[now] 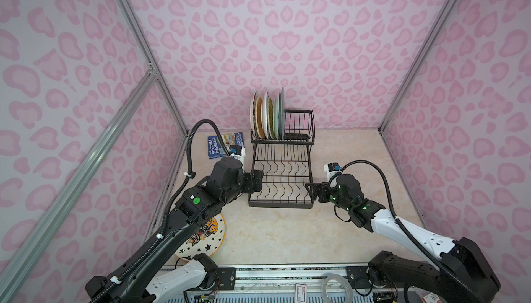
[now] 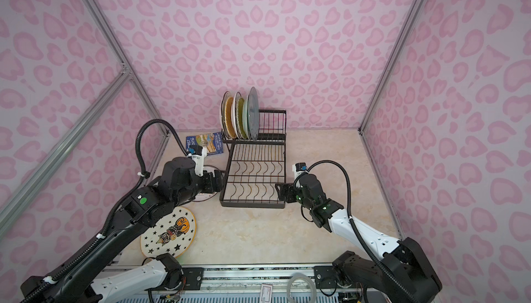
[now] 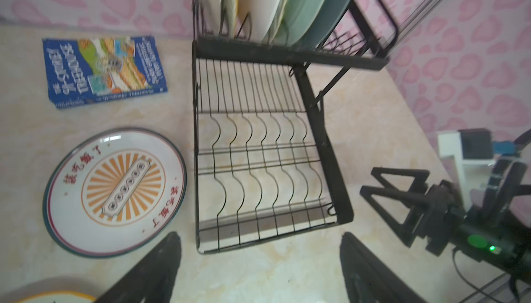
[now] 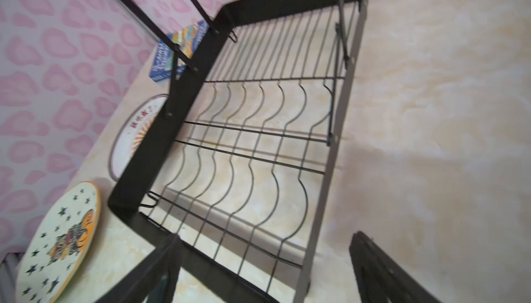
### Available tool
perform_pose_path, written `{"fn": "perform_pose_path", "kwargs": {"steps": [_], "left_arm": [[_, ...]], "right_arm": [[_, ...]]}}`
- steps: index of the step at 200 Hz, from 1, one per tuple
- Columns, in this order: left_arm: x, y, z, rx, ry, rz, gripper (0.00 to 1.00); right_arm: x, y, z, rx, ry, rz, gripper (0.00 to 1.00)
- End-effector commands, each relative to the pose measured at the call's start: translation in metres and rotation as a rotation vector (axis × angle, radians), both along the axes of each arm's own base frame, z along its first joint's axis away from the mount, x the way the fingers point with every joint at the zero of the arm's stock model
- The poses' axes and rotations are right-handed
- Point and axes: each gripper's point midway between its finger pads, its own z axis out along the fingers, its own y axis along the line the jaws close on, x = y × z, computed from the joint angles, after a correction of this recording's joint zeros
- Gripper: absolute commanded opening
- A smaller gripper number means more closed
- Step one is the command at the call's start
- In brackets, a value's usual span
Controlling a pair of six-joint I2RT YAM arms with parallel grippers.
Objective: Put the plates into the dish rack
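Observation:
The black wire dish rack (image 1: 280,205) (image 2: 253,205) stands at the back middle of the table. Several plates (image 1: 267,117) (image 2: 241,114) stand upright in its raised basket; the lower tray (image 3: 327,149) (image 4: 184,100) is bare. A white plate with an orange sunburst (image 3: 115,192) lies flat left of the rack. A star-printed plate (image 1: 207,238) (image 2: 169,232) (image 4: 57,244) lies nearer the front. My left gripper (image 1: 258,182) (image 3: 260,241) hovers open at the rack's left front corner, holding nothing. My right gripper (image 1: 311,189) (image 4: 264,235) is open at the right front corner.
A blue book (image 1: 225,145) (image 3: 103,68) lies flat behind the sunburst plate, by the left wall. Pink patterned walls close in the back and both sides. Bare beige tabletop (image 1: 359,149) stretches right of the rack.

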Motion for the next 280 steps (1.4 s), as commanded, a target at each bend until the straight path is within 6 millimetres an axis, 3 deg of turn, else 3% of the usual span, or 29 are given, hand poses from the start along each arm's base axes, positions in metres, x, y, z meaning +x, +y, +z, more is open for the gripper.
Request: {"fn": "perform_pose_path", "kwargs": {"steps": [1,28,48,109,155,223,280], "left_arm": [[-0.015,0.008,-0.042,-0.076,0.094,0.072,0.94],[-0.029,-0.001,-0.079,-0.158,0.178,0.048,1.0],[-0.031,-0.01,-0.098,-0.214,0.22,0.044,0.99],[-0.013,-0.018,-0.145,-0.287,0.347,0.13,0.98],[0.001,-0.028,-0.154,-0.351,0.361,0.135,0.98],[0.019,-0.041,-0.168,-0.324,0.388,0.129,0.99],[0.035,-0.058,-0.177,-0.321,0.407,0.092,0.99]], "right_arm": [[0.004,-0.011,-0.021,-0.057,0.075,-0.062,0.8],[0.016,-0.007,-0.026,-0.075,0.095,-0.081,0.73],[0.025,-0.003,-0.032,-0.105,0.126,-0.081,0.68],[0.044,0.003,-0.061,-0.162,0.224,-0.086,0.5],[0.051,0.006,-0.066,-0.162,0.242,-0.089,0.3],[0.049,-0.014,-0.064,-0.132,0.253,-0.148,0.03],[0.044,-0.032,-0.068,-0.112,0.267,-0.208,0.0]]}}
